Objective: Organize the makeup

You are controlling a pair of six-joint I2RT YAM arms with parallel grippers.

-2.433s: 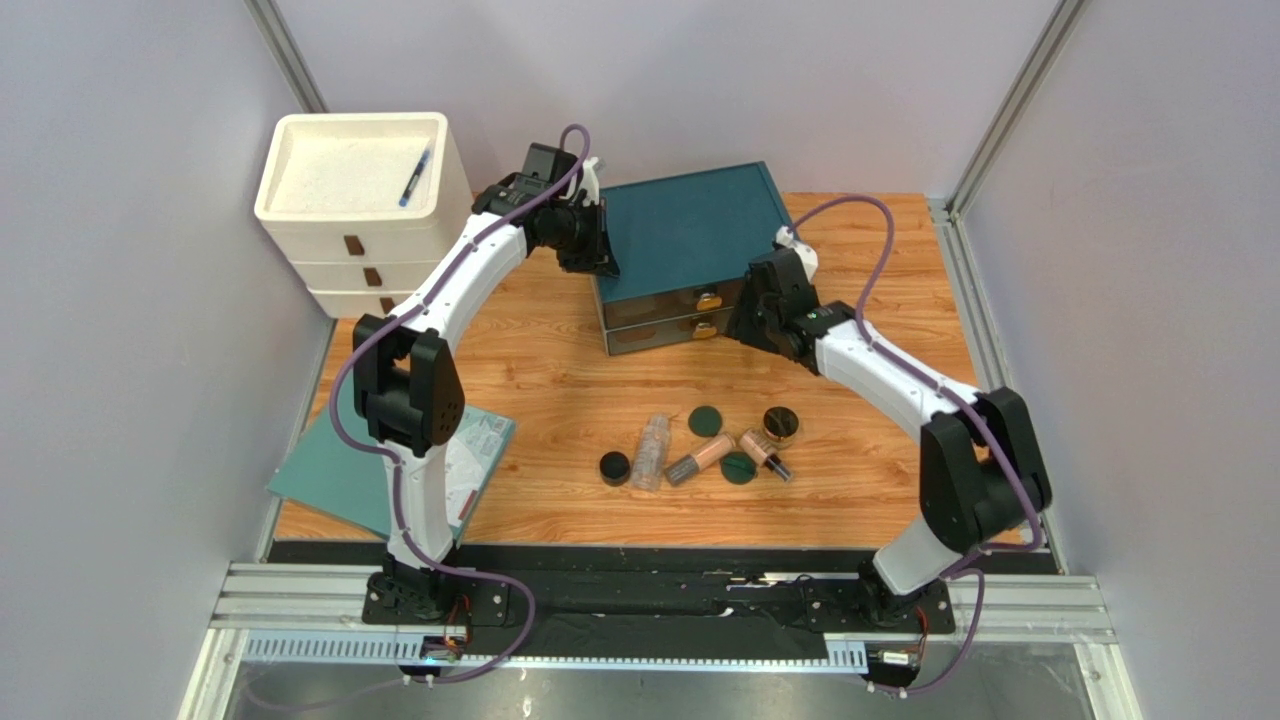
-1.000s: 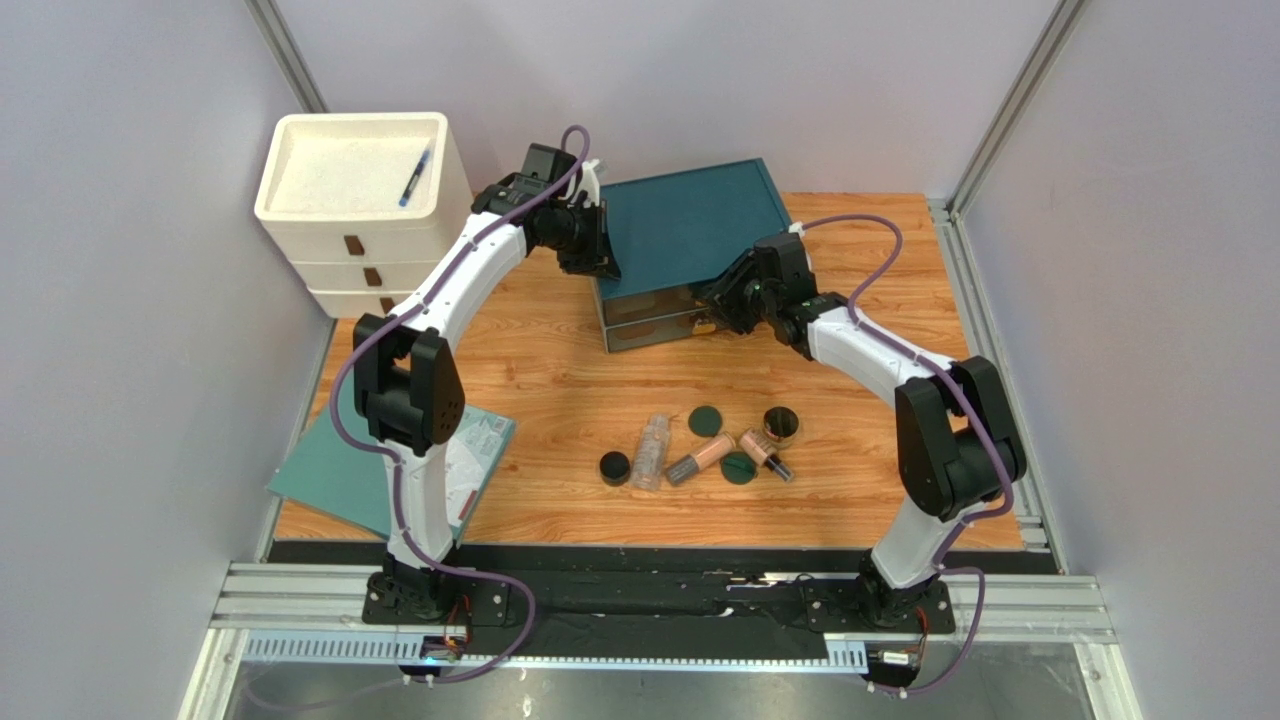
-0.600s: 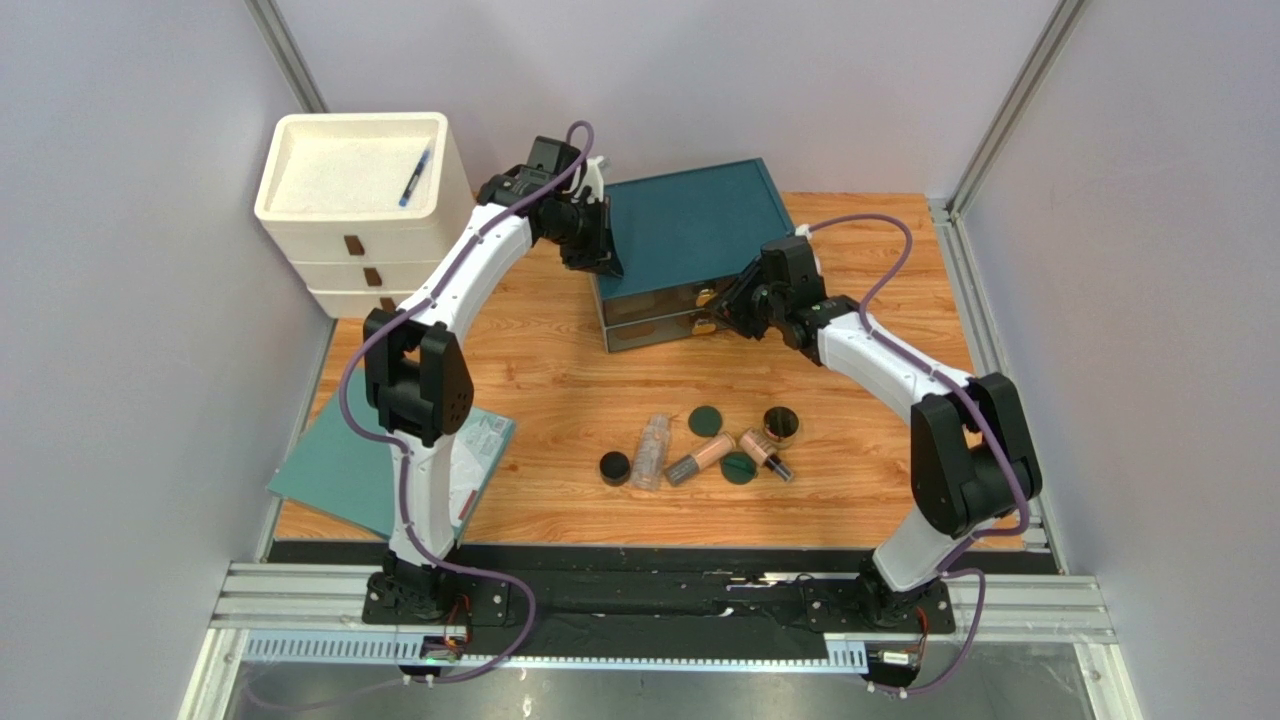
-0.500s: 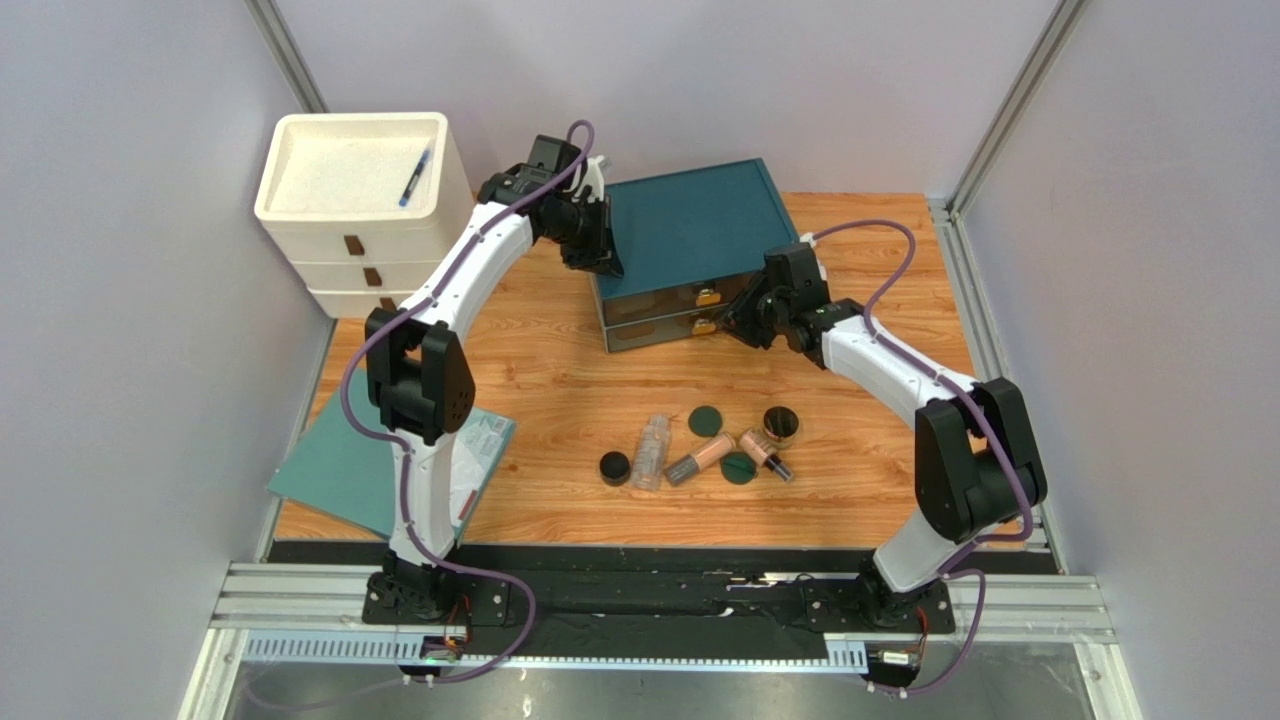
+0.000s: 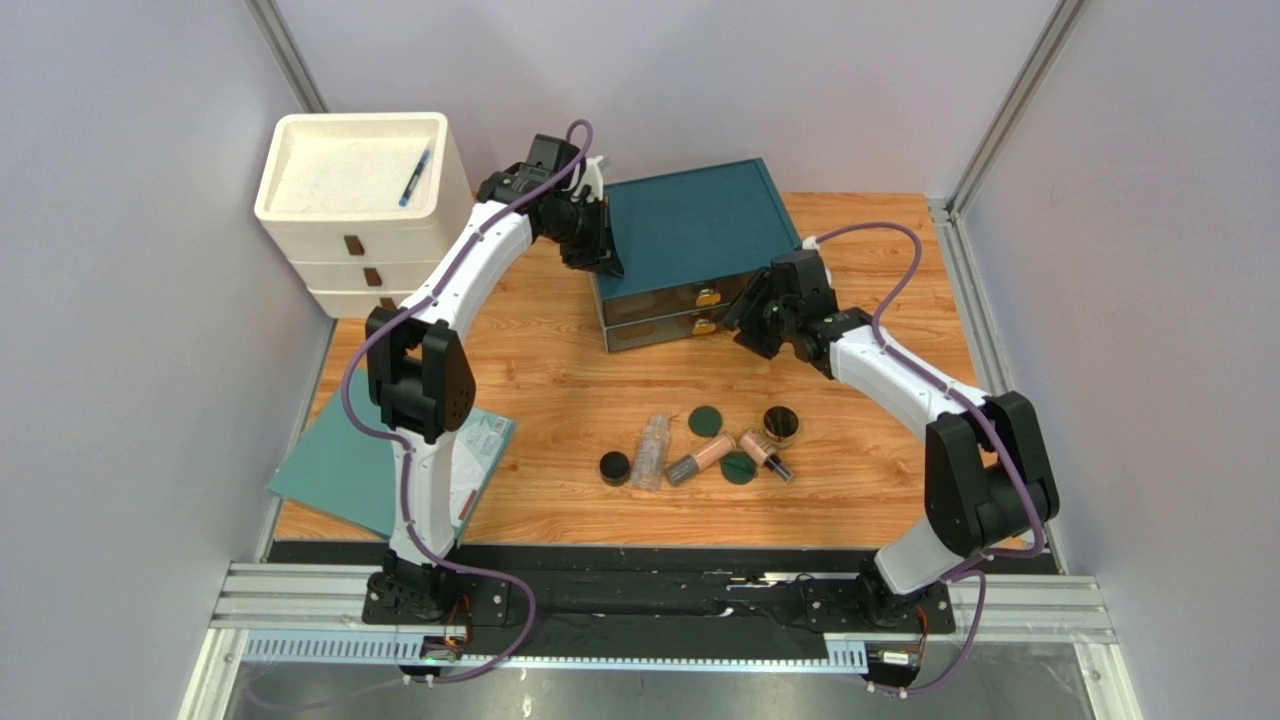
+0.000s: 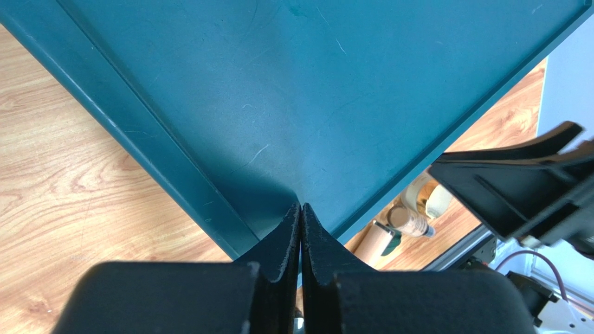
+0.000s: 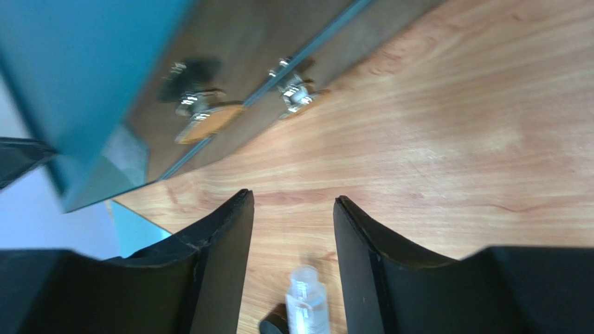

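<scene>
Presently none stowed: makeup (image 5: pixel 700 458) all loose on table (image 5: pixel 571 390); drawer box (image 5: pixel 694 225) shut. Left gripper (image 6: pixel 300 212) pressed together at its lid corner; right gripper (image 7: pixel 293 209) spread, empty, facing its front.

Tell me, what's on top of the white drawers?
A blue pen lies in the shallow tray that tops the white drawers, near its right side. The drawers below are shut, so anything inside them is hidden.

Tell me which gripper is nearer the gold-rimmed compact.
Right. The right gripper hangs open facing the teal drawer box, just beyond the gold-rimmed compact; the left gripper sits shut at that box's left edge.
</scene>
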